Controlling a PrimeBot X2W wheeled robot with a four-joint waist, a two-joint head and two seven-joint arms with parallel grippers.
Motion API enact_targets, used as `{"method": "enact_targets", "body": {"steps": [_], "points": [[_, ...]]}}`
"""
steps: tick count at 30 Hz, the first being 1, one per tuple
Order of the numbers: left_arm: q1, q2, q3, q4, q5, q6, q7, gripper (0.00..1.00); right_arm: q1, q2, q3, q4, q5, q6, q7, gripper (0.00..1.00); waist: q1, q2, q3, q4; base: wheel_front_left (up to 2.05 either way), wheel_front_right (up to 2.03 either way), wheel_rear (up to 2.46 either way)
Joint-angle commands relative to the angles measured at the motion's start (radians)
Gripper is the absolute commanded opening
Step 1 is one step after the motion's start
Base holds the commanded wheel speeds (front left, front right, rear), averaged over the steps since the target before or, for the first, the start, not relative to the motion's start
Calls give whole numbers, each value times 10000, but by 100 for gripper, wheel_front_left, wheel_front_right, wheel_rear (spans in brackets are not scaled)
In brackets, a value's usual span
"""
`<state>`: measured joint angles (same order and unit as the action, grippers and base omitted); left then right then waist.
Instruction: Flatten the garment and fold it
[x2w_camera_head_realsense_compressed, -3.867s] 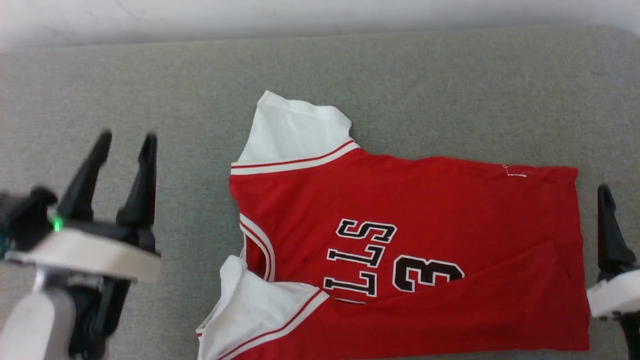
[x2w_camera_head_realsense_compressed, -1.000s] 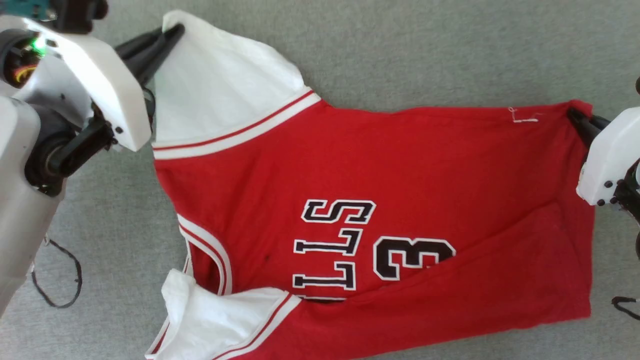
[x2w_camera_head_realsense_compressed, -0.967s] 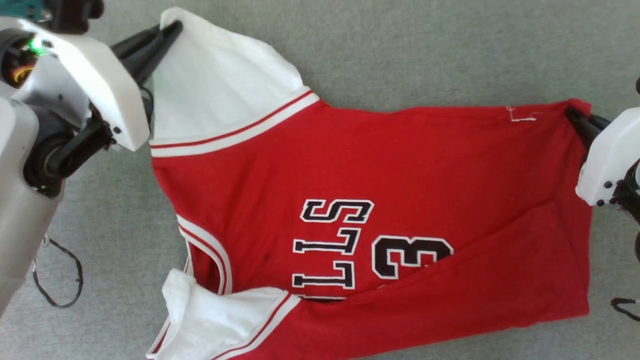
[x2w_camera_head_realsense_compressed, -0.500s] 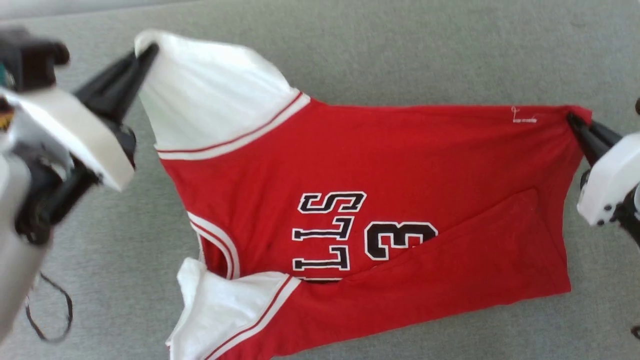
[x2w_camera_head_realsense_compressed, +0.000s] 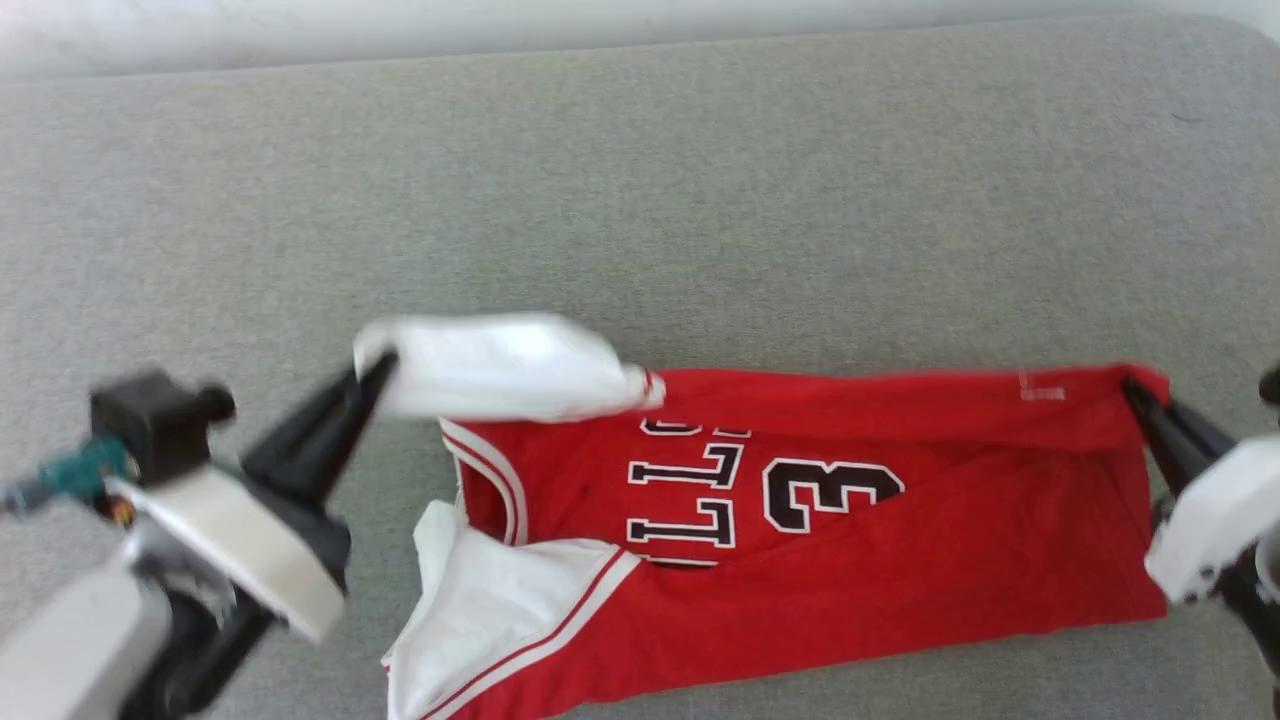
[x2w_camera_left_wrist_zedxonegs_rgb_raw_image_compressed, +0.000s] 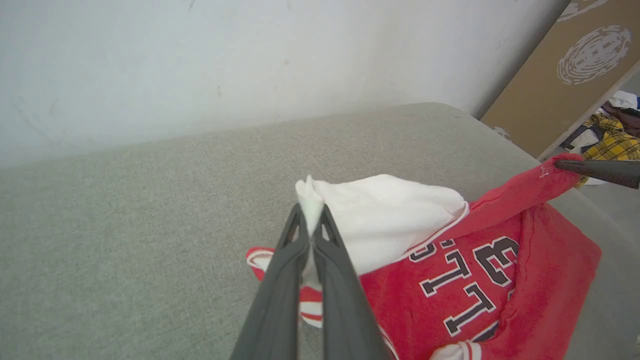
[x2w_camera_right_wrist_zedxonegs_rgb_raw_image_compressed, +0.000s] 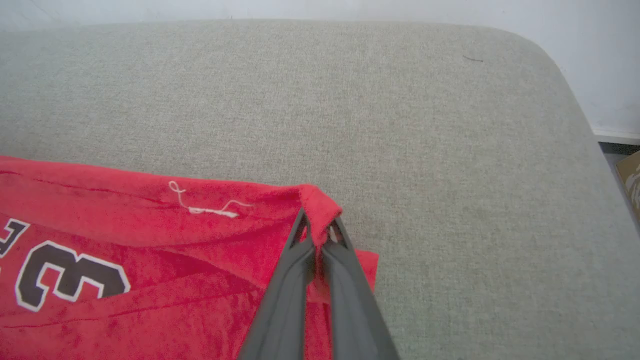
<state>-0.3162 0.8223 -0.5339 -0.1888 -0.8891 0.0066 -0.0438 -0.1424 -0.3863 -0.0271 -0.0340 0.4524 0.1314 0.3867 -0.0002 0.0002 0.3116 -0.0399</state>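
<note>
The garment (x2w_camera_head_realsense_compressed: 900, 560), a red jersey with white sleeves and black-and-white lettering, lies on the grey padded surface with its far edge lifted. My left gripper (x2w_camera_head_realsense_compressed: 378, 366) is shut on the tip of the far white sleeve (x2w_camera_head_realsense_compressed: 500, 365); the left wrist view shows that pinch (x2w_camera_left_wrist_zedxonegs_rgb_raw_image_compressed: 311, 220). My right gripper (x2w_camera_head_realsense_compressed: 1135, 392) is shut on the far red hem corner (x2w_camera_right_wrist_zedxonegs_rgb_raw_image_compressed: 317, 202), raised above the surface. The held edge stretches taut between both grippers and hangs over the lettering. The near white sleeve (x2w_camera_head_realsense_compressed: 480, 610) rests crumpled at the front.
The grey padded surface (x2w_camera_head_realsense_compressed: 640, 200) stretches wide behind the garment up to a white wall (x2w_camera_left_wrist_zedxonegs_rgb_raw_image_compressed: 200, 60). In the left wrist view a brown board (x2w_camera_left_wrist_zedxonegs_rgb_raw_image_compressed: 565, 70) and a pile of clothes (x2w_camera_left_wrist_zedxonegs_rgb_raw_image_compressed: 612, 135) stand past the surface's right end.
Both grippers have lifted the garment's far edge and carried it toward the front, so it now drapes over the top of the lettering. The head camera has tilted up, showing more surface.
</note>
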Motion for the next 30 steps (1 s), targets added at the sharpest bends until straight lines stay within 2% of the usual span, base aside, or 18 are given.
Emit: {"method": "enact_targets", "body": {"steps": [1, 6, 11, 20, 21, 22, 23, 24, 27, 30], "points": [[432, 67, -39, -117, -109, 137, -121, 0, 326, 83, -123, 6, 85, -7, -133, 0, 2, -2, -70, 128, 0, 0, 0], [1648, 58, -275, -315, -607, 336, -170, 0, 1198, 277, -466, 203, 176, -7, -363, 0, 2, -2, -187, 254, 0, 0, 0], [2440, -22, -535, -80, -1202, 326, 27, 0, 1848, 402, -629, 483, 108, -7, -348, 0, 2, -2, -357, 303, 0, 0, 0], [2624, -433, -962, 675, -1610, 320, 493, 0, 1835, 672, -345, 1151, -85, -7, -399, 0, 2, -2, -755, 211, 0, 0, 0], [2580, -511, -1004, 784, -1612, 316, 522, 15, 1790, 705, -319, 1242, -103, -7, -399, 2, 2, -2, -800, 199, 0, 0, 0], [2529, -604, -1019, 893, -1629, 322, 522, 47, 1747, 736, -302, 1338, -125, -7, -388, 33, 2, -2, -839, 185, 0, 0, 0], [2480, -679, -1042, 984, -1625, 320, 521, 91, 1710, 763, -289, 1417, -145, -7, -391, 82, 2, -2, -872, 171, 0, 0, 0], [2432, -768, -1045, 1043, -1636, 298, 481, 100, 1674, 789, -289, 1479, -160, -7, -422, 100, 2, -2, -905, 160, 0, 0, 0], [2412, -1054, -938, 1084, -1938, 206, 327, 100, 1640, 867, -329, 1532, -96, -7, -417, 100, 2, -2, -998, 131, 0, 0, 0], [2488, -1147, -664, 1012, -2042, 326, -60, 100, 1747, 907, -510, 1241, 137, -7, -400, 100, 2, -2, -1065, 113, 0, 0, 0]]}}
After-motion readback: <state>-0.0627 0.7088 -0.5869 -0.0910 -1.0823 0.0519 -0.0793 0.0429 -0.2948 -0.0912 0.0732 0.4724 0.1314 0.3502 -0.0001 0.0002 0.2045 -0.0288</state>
